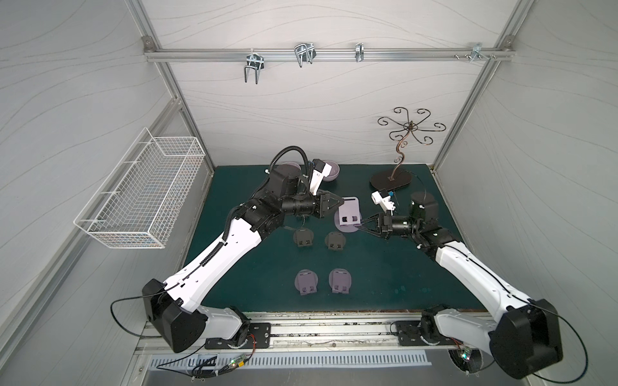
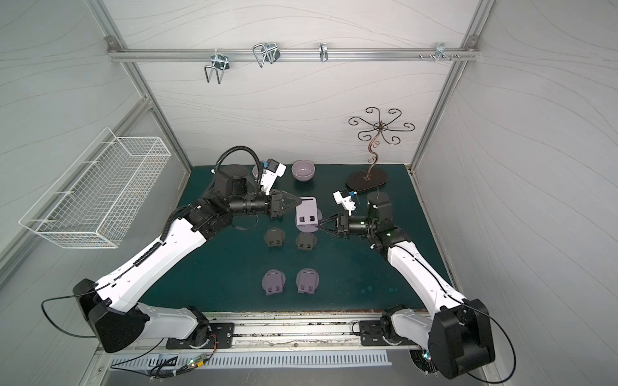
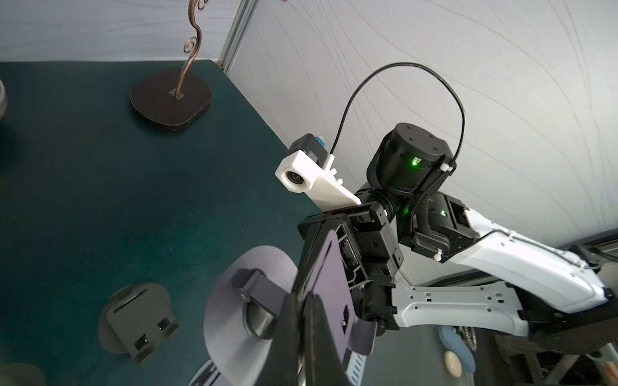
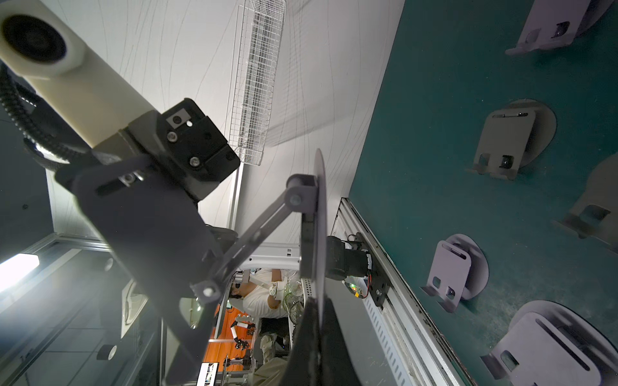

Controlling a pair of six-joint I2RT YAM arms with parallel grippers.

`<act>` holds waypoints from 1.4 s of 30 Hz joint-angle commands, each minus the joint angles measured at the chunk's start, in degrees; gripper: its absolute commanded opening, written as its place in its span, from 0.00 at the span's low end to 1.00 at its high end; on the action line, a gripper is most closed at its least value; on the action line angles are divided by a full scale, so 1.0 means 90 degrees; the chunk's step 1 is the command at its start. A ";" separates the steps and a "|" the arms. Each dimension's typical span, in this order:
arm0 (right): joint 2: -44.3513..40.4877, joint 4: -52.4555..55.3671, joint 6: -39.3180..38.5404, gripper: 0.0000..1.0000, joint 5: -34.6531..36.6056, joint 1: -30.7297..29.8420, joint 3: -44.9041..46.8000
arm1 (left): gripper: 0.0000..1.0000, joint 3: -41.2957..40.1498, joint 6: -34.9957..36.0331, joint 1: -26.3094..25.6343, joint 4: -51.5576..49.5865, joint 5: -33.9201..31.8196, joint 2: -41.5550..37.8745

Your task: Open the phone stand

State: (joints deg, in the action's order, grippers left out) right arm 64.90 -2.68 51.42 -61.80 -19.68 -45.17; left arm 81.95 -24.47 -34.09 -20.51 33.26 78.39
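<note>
the mat (image 1: 368, 267) is a deep teal green. the phone stand (image 1: 349, 214) at mid-frame is pale lilac — so are two folded stands (image 1: 306, 280) (image 1: 340, 280) at lower centre and the bowl (image 2: 303, 170) just above mid-frame. two other stands (image 1: 303, 238) (image 1: 335, 240) just above the folded pair are charcoal black. the wire basket (image 1: 143, 200) at centre left is white, a fine square grid. the walls (image 1: 301, 100) are pale grey with thin wavy lines. the jewellery tree (image 1: 410, 128) at upper right is coppery brown on a black base. the arms (image 1: 214, 267) — white shells, black joints.

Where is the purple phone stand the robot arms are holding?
In both top views the phone stand is held mid-table between the left gripper and the right gripper, just behind the dark stands.
</note>
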 commanded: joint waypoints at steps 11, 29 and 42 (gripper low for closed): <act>-0.0880 0.1017 -0.0185 0.00 -0.0311 0.0070 -0.0204 | 0.21 -0.0532 -0.2370 0.0604 0.3478 0.1014 -0.0230; -0.0905 0.0551 0.0044 0.00 -0.0293 -0.0102 -0.0235 | 0.83 -0.0683 -0.2179 0.0250 0.2633 0.1506 -0.0028; -0.0732 0.0493 -0.0011 0.00 -0.0213 -0.0274 -0.0396 | 0.79 -0.0802 -0.2015 -0.0150 0.2284 0.1519 0.0069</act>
State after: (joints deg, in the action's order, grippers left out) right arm 58.17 3.46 51.64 -63.24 -21.87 -46.57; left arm 74.72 -43.38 -35.03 -0.71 45.36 78.87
